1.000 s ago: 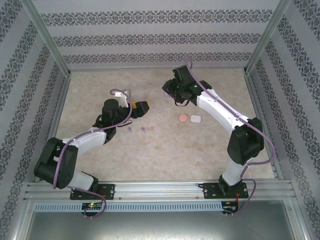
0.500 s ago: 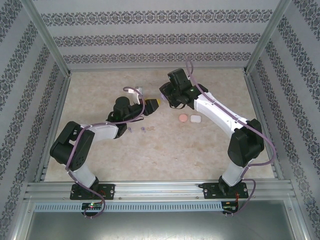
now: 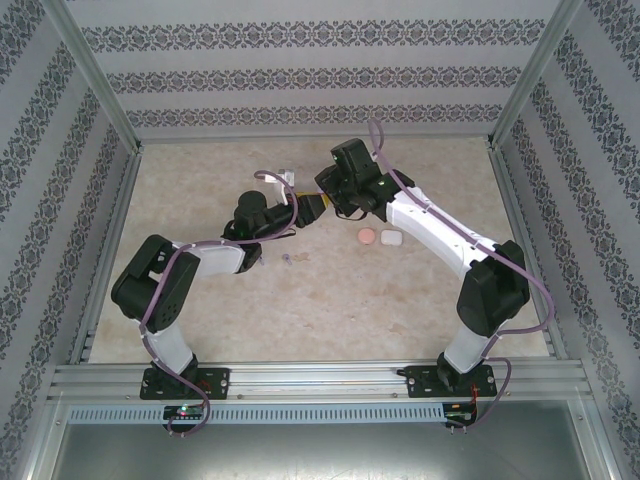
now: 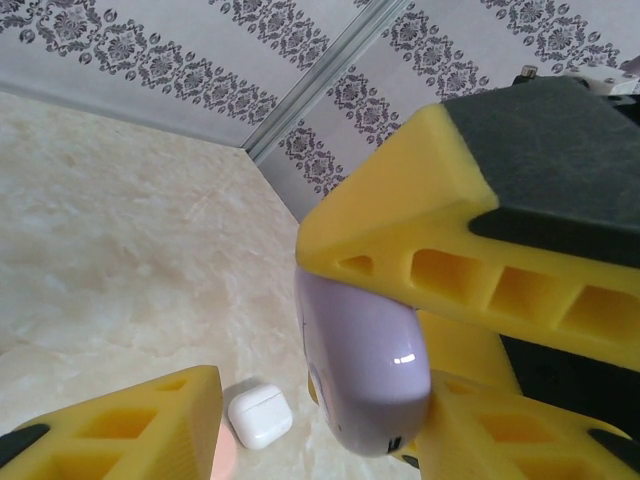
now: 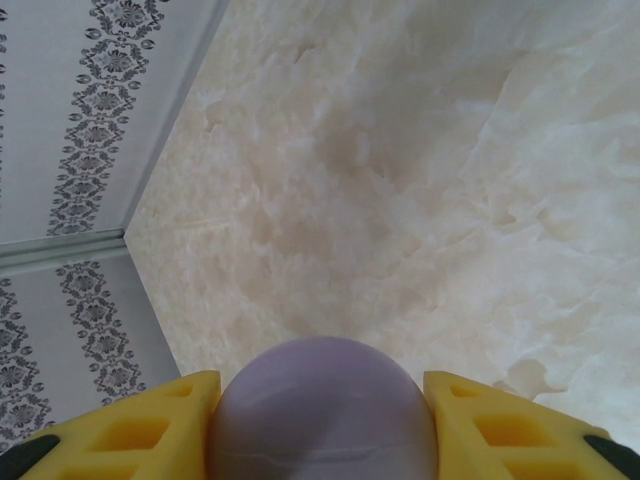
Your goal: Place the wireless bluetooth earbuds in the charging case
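Observation:
My right gripper (image 5: 322, 425) is shut on a closed purple charging case (image 5: 322, 410), lifted above the table. In the left wrist view the same purple case (image 4: 365, 365) hangs under the right gripper's yellow fingers (image 4: 440, 240). My left gripper (image 4: 315, 430) is open, its two fingers either side of the case, the right one close to it. From above, the left gripper (image 3: 303, 209) (image 3: 322, 203) and the right gripper meet at mid-table. A tiny purple earbud (image 3: 286, 260) and a pinkish one (image 3: 303, 257) lie near the left arm. The remaining earbuds are hidden.
A closed white case (image 3: 390, 238) and a round pink case (image 3: 367, 237) lie side by side right of the grippers; the white case (image 4: 260, 416) lies beside the right arm. Patterned walls and metal posts (image 3: 100, 85) fence the table.
My left arm has swung right and forward until its open fingers reach the purple case. The right gripper, holding that case, has shifted slightly left toward it.

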